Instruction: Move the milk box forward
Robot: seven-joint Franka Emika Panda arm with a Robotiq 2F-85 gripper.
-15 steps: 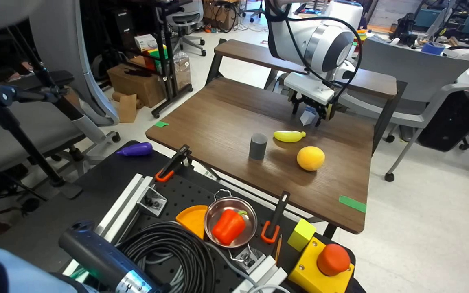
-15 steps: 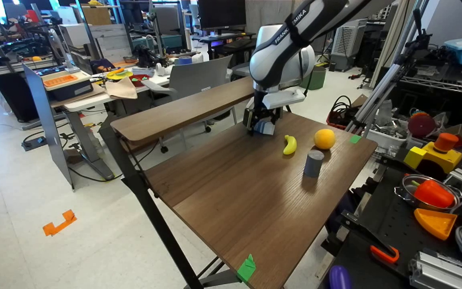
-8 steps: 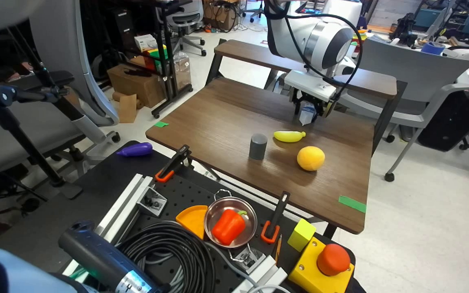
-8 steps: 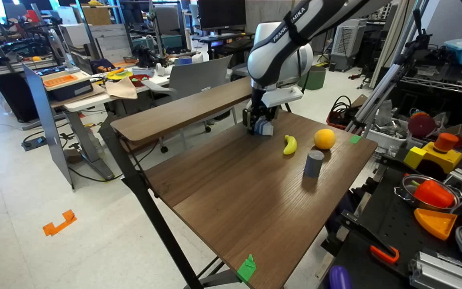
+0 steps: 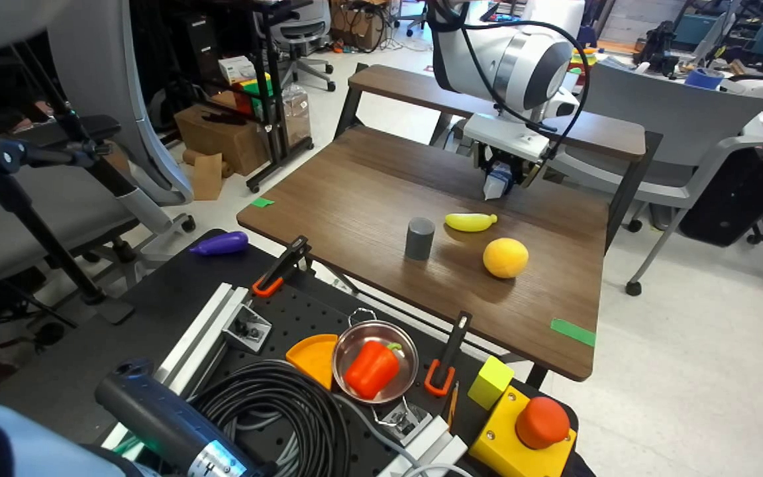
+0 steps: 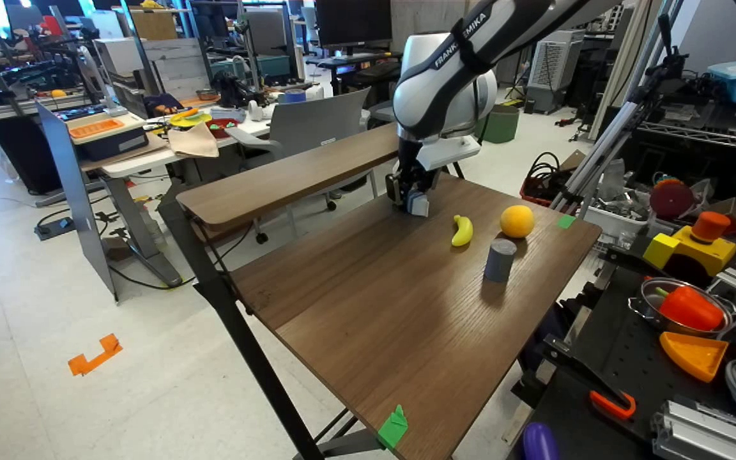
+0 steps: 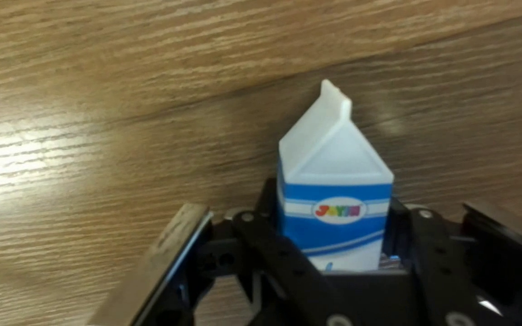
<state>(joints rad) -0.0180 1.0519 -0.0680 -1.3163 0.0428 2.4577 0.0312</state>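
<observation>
- Clasping the milk box (image 7: 337, 181) from both sides with the gripper (image 7: 332, 208).
- Showing its white peaked top in the wrist view.
- Slanting near the banana (image 5: 470, 222) in both exterior views, touching the table (image 5: 355, 185) or just above: unclear.

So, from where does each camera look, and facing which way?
In an exterior view: high behind the black pegboard bench, facing across the brown wooden table to the white robot arm.
In an exterior view: off the table's end, facing lengthwise, raised brown shelf at left; arm enters top right.
Wrist view: on the wrist, facing down; black gripper clasping a blue-white milk box.
Both exterior views share table, arm, curved yellow banana.
</observation>
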